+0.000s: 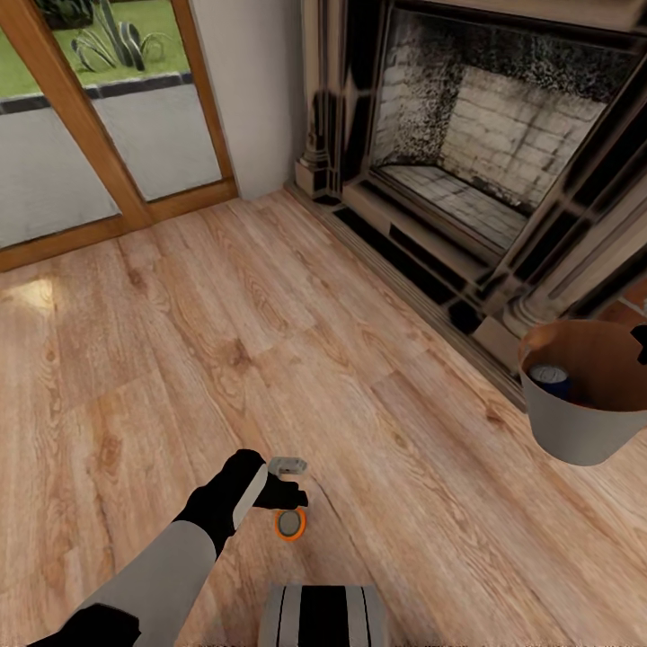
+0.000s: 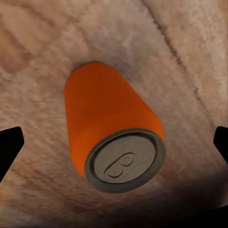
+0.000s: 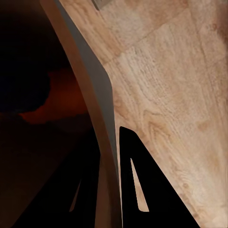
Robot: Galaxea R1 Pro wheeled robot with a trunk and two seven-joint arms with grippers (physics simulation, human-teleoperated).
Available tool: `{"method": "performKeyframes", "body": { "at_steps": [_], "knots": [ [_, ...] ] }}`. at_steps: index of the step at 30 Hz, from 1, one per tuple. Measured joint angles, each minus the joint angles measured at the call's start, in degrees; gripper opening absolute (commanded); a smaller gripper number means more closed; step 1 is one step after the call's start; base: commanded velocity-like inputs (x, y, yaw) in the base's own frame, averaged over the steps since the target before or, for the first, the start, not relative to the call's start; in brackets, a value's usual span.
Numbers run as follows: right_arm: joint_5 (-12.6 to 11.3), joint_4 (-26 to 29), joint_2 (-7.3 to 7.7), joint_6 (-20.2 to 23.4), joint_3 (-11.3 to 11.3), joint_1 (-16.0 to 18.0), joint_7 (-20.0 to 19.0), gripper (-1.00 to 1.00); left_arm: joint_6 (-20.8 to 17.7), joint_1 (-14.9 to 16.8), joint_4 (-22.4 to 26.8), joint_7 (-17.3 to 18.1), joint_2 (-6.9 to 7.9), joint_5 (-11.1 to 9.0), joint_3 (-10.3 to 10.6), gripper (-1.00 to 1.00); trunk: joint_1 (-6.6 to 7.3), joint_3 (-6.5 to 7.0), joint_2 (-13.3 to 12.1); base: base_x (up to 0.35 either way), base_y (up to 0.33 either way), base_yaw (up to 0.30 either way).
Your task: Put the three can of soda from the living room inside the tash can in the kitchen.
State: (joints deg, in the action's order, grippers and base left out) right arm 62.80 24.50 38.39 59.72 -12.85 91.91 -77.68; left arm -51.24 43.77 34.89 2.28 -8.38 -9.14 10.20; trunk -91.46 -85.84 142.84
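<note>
The orange can (image 2: 114, 130) stands upright on the wood floor (image 1: 270, 341), directly under the left jaws (image 1: 289, 503), at about 6 o'clock in the head view. In the left wrist view the jaws are spread wide, 1 dark tip at each side of the can and both well clear of it, holding nothing. The main risk, as I judge it, is a tip clipping the can's shoulder on the way down and knocking it over; a smooth round can would then roll off across the bare boards. Closing off-centre could also squirt it sideways.

The can is bright orange-red with a dull silvery top and a pull tab, undented.

The bin (image 1: 584, 422) hangs at 3 o'clock, pale grey outside, glossy orange-brown inside, with 1 dark blue can (image 1: 550, 377) already in it. The right jaws (image 3: 110, 190) are closed on the bin's wall, 1 finger on each side. A tilt of that arm could spill the blue can. The fireplace (image 1: 485, 135) sits at 1 o'clock.
</note>
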Motion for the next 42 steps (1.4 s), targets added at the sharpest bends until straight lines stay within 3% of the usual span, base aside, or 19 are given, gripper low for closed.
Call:
{"method": "performKeyframes", "body": {
  "at_steps": [29, 42],
  "knots": [
    [-0.1, 0.0, 0.00, 0.1, 0.1, 0.0, 0.0, -1.00, 0.1, 0.0, 0.1, 0.0, -0.06, -0.1, 0.0, 1.00, 0.00, -2.59, 0.0, -0.054, 0.000, 0.000],
    [0.4, -0.1, 0.64, 0.0, 0.0, 0.0, 0.0, -1.00, 0.2, 0.0, 0.1, 0.0, -0.06, -0.2, 0.0, 1.00, 0.01, -2.79, 0.0, 0.067, 0.000, 0.000]
  ]
}}
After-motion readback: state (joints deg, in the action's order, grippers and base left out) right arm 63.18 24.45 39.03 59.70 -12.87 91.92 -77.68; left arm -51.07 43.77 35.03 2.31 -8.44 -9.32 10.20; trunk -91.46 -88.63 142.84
